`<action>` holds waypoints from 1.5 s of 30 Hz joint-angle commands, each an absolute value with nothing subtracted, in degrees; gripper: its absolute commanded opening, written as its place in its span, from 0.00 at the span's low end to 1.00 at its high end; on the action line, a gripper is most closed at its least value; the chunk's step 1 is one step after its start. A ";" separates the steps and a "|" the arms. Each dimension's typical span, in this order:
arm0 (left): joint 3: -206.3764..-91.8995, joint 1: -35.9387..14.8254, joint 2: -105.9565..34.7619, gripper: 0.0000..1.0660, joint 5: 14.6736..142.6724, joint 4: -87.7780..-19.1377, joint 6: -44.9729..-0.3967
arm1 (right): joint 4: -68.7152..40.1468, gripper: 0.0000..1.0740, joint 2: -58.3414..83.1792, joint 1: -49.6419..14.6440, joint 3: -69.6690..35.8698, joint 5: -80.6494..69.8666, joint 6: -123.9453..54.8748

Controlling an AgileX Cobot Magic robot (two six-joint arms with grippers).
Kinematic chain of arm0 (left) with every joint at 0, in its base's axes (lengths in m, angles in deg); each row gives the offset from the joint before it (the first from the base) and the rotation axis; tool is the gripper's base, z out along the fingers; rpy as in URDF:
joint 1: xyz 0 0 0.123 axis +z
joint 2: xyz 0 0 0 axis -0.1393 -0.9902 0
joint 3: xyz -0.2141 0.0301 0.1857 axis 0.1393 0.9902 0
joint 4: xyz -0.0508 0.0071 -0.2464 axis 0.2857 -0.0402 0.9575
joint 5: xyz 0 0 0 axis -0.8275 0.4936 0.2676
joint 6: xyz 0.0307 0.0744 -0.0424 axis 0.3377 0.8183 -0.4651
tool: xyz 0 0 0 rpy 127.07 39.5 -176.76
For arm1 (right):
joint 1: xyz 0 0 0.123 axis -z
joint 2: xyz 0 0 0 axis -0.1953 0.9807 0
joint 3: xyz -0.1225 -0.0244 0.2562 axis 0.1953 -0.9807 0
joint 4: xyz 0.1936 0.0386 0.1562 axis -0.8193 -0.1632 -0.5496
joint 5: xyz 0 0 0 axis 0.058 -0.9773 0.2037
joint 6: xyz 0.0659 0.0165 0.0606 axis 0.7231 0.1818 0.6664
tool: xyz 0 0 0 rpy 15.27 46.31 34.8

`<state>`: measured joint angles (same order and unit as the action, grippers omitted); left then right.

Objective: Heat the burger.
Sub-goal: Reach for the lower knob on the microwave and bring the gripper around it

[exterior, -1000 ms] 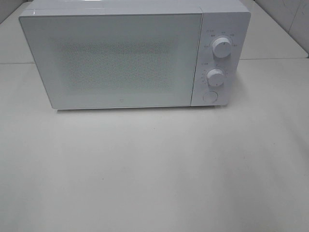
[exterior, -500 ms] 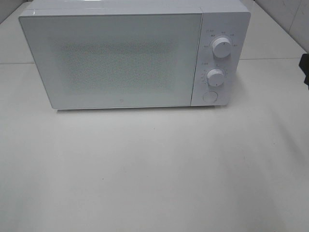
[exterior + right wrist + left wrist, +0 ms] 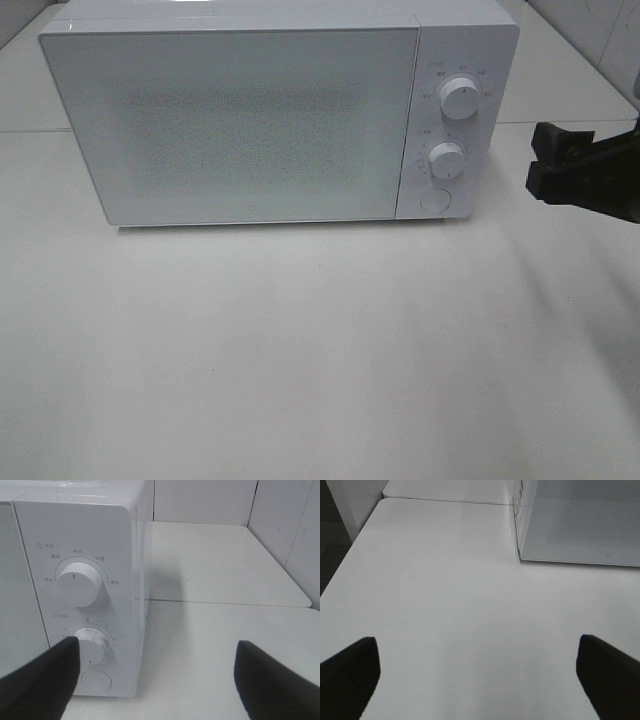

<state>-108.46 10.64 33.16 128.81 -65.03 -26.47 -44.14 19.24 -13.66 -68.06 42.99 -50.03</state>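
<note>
The burger is out of view in every frame. A white microwave (image 3: 250, 110) stands at the back of the table with its door shut. My right gripper (image 3: 541, 160) comes in from the right edge, open and empty, level with the microwave's control panel and a short way to its right. The right wrist view shows its dark fingers (image 3: 40, 680) spread wide in front of the lower knob (image 3: 92, 642). My left gripper (image 3: 477, 675) is open and empty over bare table, near the microwave's left front corner (image 3: 520, 555).
The control panel carries an upper knob (image 3: 459, 99), a lower knob (image 3: 447, 161) and a round button (image 3: 434, 199). The white table (image 3: 320, 340) stretches in front of the microwave. A tiled wall (image 3: 285, 525) rises behind the table at the right.
My right gripper has come into the overhead view from the right edge and moved left toward the control panel. The microwave has not moved.
</note>
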 commanded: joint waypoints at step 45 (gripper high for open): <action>-108.40 10.87 33.90 0.94 128.81 -64.97 -26.47 | -51.47 0.74 55.56 -23.23 -46.69 57.83 -45.22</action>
